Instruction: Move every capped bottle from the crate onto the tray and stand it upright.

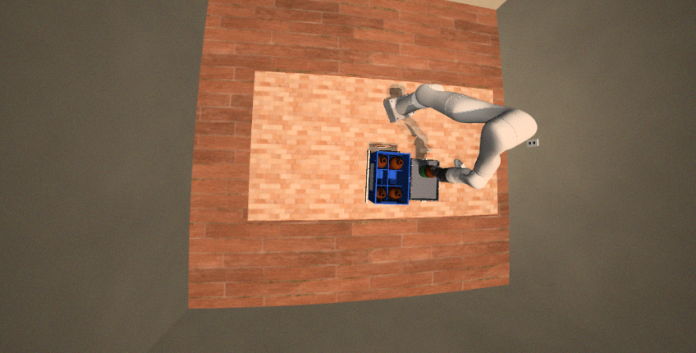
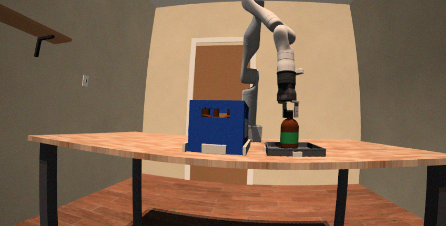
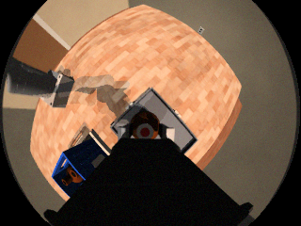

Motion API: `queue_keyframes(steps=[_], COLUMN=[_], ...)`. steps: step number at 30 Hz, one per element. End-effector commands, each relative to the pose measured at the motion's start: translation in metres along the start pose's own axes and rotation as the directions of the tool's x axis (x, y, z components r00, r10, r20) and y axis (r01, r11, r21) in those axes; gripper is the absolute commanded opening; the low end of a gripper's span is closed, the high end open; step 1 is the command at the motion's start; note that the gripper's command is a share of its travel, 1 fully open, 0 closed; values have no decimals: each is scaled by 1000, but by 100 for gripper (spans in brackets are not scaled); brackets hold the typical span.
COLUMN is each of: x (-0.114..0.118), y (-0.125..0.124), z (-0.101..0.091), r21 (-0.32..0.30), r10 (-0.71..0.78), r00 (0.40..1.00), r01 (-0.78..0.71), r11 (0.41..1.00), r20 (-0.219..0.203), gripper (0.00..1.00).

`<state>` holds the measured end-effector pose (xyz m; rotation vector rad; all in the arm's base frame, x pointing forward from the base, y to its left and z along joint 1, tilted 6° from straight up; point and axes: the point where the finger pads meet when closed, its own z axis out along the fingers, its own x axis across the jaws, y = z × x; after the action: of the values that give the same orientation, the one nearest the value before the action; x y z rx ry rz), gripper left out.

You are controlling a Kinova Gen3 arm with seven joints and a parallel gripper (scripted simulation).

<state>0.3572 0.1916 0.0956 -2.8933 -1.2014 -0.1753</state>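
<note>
A brown bottle with a green label [image 2: 289, 133] [image 1: 428, 171] [image 3: 146, 131] stands upright on the dark grey tray [image 2: 313, 152] [image 1: 423, 192] [image 3: 161, 107]. My gripper [image 2: 290, 114] [image 1: 432, 171] [image 3: 145, 128] is open, pointing straight down over the bottle. Its fingers stand on either side of the bottle's neck, apart from it. The blue crate [image 2: 215, 130] [image 1: 371, 178] [image 3: 66, 165] stands just left of the tray and holds several brown bottles, such as one at the back [image 1: 396, 162] and one at the front [image 1: 394, 194]. I cannot tell which of them have caps.
The crate and tray sit near the table's front right part [image 2: 125, 144]. The arm's base [image 1: 397, 110] [image 2: 253, 130] stands at the back, behind the crate and tray. Small pale blocks [image 2: 213, 149] lie against the crate's foot.
</note>
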Motion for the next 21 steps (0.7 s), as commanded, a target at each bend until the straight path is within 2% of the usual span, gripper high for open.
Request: queue_keyframes(steps=[1,10,21], x=[0,0,0], y=[0,0,0], z=[-1,-1,-37], r21=[-1,-1,0], r10=[0,0,0], r00=[1000,1000,1000], r01=[0,0,0], r11=[1000,1000,1000], r20=[-2,-2,-1], gripper=[100,100,100])
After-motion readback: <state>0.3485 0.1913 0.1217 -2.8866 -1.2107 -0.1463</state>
